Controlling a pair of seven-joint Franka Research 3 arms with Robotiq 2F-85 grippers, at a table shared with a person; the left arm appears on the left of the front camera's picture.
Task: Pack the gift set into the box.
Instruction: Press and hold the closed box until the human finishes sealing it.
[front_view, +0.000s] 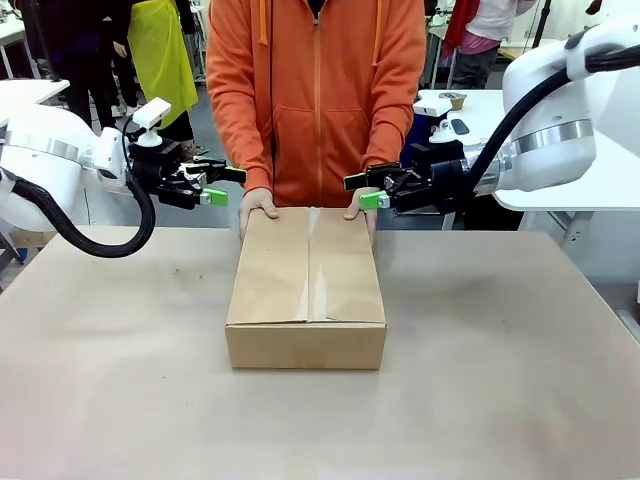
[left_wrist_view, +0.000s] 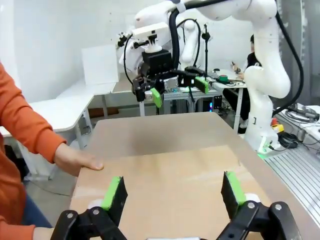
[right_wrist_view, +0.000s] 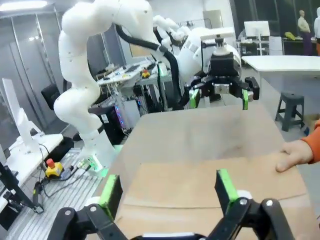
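Two grippers flank the far end of the cardboard box. The box lies closed, flaps down and tape along the seam, at the middle of the worktop. The person's hands rest on its far corners.

Handling, as judged: the corrugated walls are stiff, the flaps flex, and the load is probably light. Take hold at a flap edge near the seam.

Left gripper: fingers spread wide, holding nothing, clear of the box. Right gripper: likewise spread and empty, just beside a hand.
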